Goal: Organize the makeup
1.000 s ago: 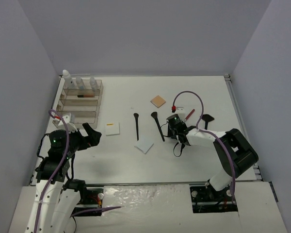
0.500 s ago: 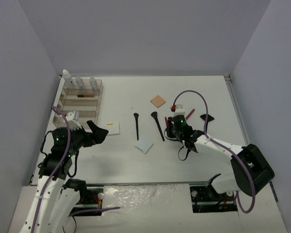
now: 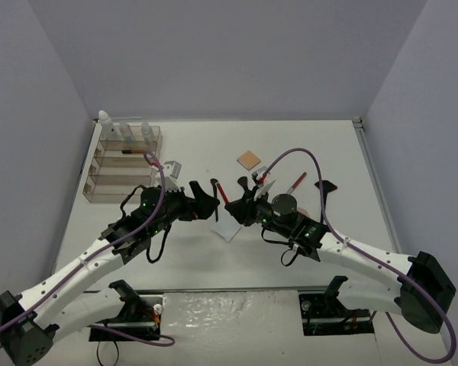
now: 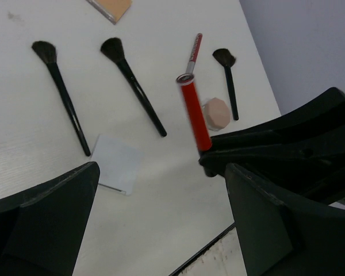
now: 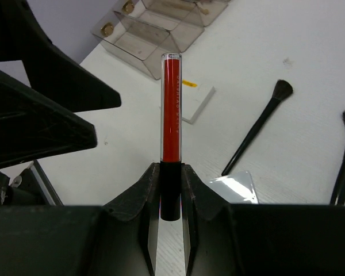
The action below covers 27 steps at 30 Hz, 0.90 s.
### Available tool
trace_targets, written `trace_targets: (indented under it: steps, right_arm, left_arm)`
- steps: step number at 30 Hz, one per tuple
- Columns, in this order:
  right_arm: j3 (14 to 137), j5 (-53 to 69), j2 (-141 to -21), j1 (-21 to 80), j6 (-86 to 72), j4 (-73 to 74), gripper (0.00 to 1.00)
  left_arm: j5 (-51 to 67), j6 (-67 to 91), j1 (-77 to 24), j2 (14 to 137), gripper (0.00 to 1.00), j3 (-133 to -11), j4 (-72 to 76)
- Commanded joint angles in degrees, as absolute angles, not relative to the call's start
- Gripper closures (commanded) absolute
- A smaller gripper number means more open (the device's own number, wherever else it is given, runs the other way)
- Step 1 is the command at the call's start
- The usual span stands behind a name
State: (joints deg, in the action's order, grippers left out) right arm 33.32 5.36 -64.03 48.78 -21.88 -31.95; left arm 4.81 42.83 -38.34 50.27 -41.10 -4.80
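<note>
Between right fingers (image 5: 139,195), slim red lip tube (image 5: 171,109) clamped at black end, left fingers (image 4: 46,210) apart

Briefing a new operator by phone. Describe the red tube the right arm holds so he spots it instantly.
Look at the middle of the white table. There the right end effector grips the red lip tube by its black end, holding it off the surface. The other red tube lies flat on the table, farther right.

Robotics lab test cell: white table (image 3: 313,137) boxed in by bare grey walls (image 3: 214,53), left arm (image 3: 84,263) & right arm (image 3: 359,255) mounted at near edge w/ loose purple cables (image 3: 298,150), makeup (image 3: 249,158) scattered on top.
</note>
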Motion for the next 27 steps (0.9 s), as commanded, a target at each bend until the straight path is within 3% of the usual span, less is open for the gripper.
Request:
trace_targets:
  steps: [1, 8, 12, 17, 18, 20, 24, 27]
  right_arm:
    - [35.0, 7.4, -63.3, 50.1, -22.9, -41.0, 1.00]
    - [34.5, 7.8, -62.6, 50.4, -23.6, -43.0, 1.00]
    - [34.1, 7.8, -62.5, 50.4, -23.8, -44.0, 1.00]
    - [33.8, 7.3, -63.4, 50.4, -23.9, -44.7, 1.00]
    - [33.8, 7.2, -63.7, 50.4, -23.9, -44.8, 1.00]
    - [33.9, 6.4, -64.1, 50.4, -23.9, -44.7, 0.89]
    - [34.7, 2.1, -64.0, 50.4, -23.6, -40.8, 0.34]
    - [36.1, -4.8, -63.4, 50.3, -22.8, -36.4, 0.12]
  left_arm:
    - [-3.0, 43.7, -41.5, 53.6, 0.16, -46.6, 8.1]
    - [-4.4, 45.4, -44.1, 59.3, 0.32, -48.2, 12.4]
    - [-5.8, 47.1, -45.1, 60.8, 0.54, -47.5, 15.5]
    - [-5.5, 48.4, -45.5, 62.5, 0.94, -47.4, 18.1]
    - [-5.4, 48.5, -45.5, 62.9, 0.98, -47.5, 18.3]
    - [-5.5, 48.6, -45.5, 63.5, 1.00, -47.6, 18.8]
    - [-8.4, 48.7, -45.5, 63.6, 1.00, -47.8, 17.6]
    - [-12.4, 48.1, -44.3, 63.5, 1.00, -48.5, 14.1]
